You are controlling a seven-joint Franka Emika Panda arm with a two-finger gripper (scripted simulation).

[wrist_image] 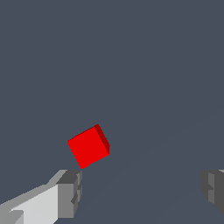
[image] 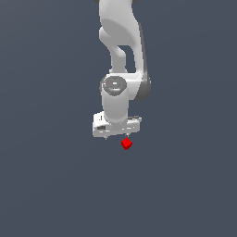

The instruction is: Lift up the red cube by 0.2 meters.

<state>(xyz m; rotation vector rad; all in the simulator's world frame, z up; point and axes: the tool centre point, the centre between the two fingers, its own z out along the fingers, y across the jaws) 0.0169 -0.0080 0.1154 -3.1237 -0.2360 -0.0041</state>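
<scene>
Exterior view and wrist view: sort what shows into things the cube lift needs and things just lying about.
Needed for the job:
- red cube, resting on the surface
- gripper, open, not yet around the cube

Just lying about:
- nothing else shows; only the plain grey surface

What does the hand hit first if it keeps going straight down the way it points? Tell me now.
Probably the grey floor. In the wrist view the open hand has the red cube off-centre, close to one finger, so that finger might clip it first; depth is unclear.
</scene>
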